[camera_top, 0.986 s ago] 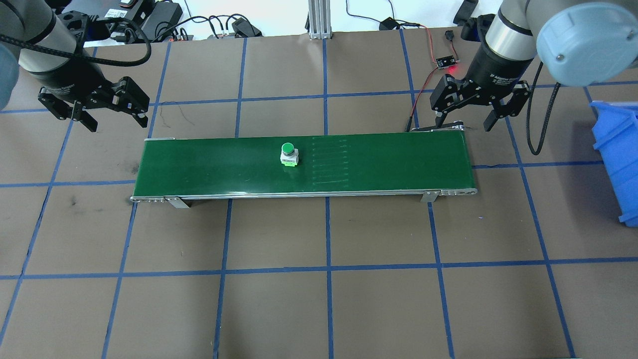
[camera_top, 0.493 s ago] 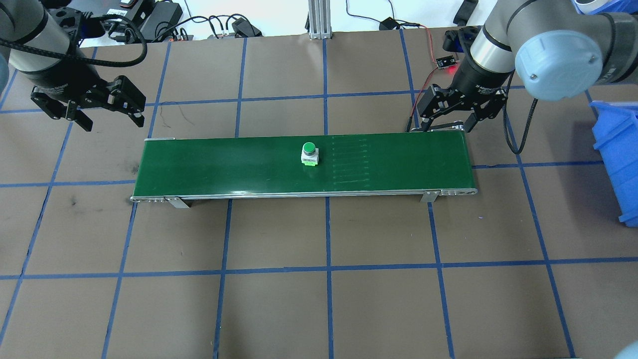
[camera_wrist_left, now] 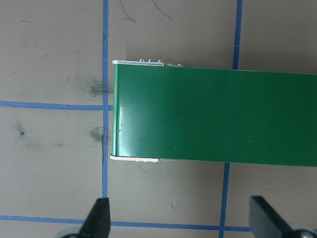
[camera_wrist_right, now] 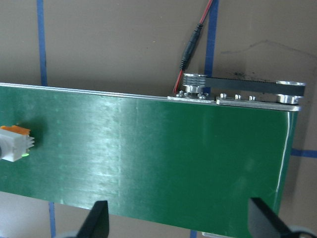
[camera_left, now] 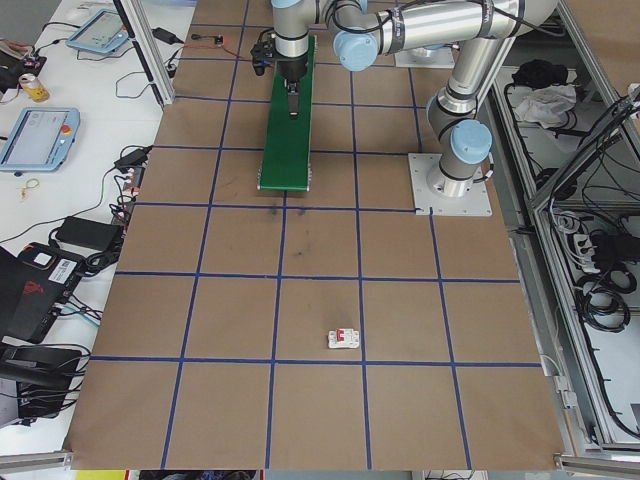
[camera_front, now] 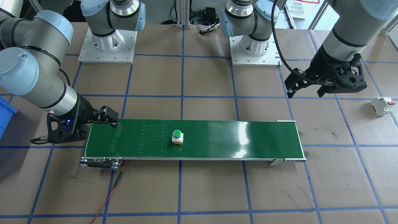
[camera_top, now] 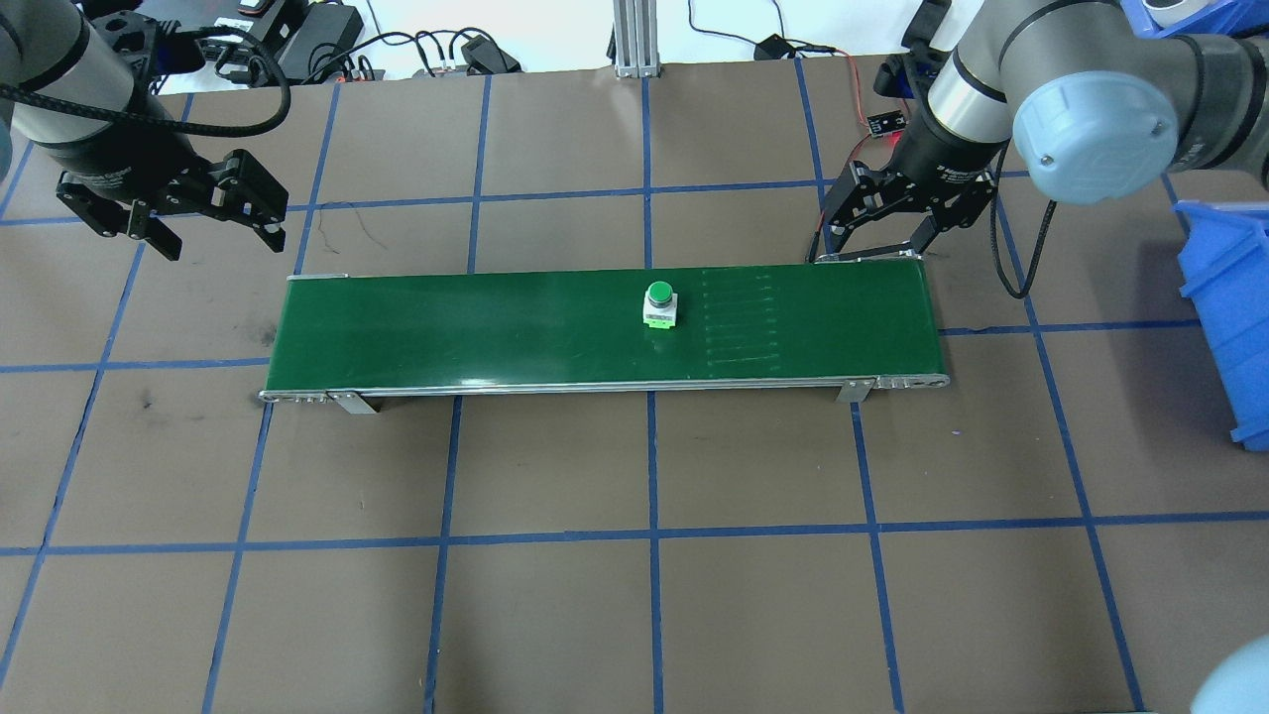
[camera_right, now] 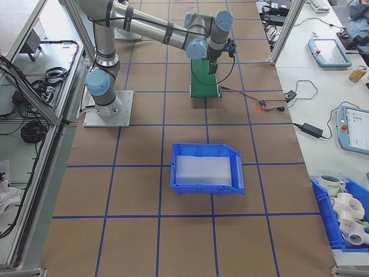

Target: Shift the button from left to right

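Observation:
The button [camera_top: 659,302], with its green cap and white body, stands upright on the green conveyor belt [camera_top: 476,332], just right of the middle. The front-facing view shows its orange base [camera_front: 177,137]. It sits at the left edge of the right wrist view [camera_wrist_right: 13,144]. My right gripper [camera_top: 880,244] is open and hovers over the far edge of the belt's right end, well right of the button. My left gripper [camera_top: 214,234] is open and empty, above the table beyond the belt's left end [camera_wrist_left: 148,119].
A blue bin [camera_top: 1229,317] stands at the table's right edge. A white circuit breaker [camera_front: 382,106] with a red tab lies on the table past the belt's left end. A red wire and a small lit board [camera_top: 889,122] lie behind the belt's right end.
The button has travelled rightward along the belt, past its middle. My right gripper has come left and lower toward the belt's right end. The left gripper barely moved.

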Controlling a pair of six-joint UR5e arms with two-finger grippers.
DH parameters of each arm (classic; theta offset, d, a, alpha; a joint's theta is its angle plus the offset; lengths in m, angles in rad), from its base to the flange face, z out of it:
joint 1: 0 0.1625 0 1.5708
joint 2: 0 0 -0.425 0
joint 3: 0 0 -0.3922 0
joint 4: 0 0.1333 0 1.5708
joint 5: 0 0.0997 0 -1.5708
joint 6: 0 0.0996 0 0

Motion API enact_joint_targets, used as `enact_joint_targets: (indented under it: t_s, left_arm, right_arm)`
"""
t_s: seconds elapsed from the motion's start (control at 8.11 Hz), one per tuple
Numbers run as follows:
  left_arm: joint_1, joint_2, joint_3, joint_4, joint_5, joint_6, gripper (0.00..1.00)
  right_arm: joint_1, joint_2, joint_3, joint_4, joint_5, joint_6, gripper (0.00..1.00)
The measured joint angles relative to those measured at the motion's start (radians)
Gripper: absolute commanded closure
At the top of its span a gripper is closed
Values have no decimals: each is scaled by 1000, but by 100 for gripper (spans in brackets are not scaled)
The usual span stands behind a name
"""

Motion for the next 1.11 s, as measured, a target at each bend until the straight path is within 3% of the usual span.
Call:
enact_joint_targets:
  t_s: [0.37,1.11]
  left_arm:
    - [1,-7,-1,5,-2,5,0]
    - [1,-16,-1,28,-4,11,0]
  right_arm:
    - [0,27,2,-29,56,8,0]
    - [86,48,4,-90,52,225,4]
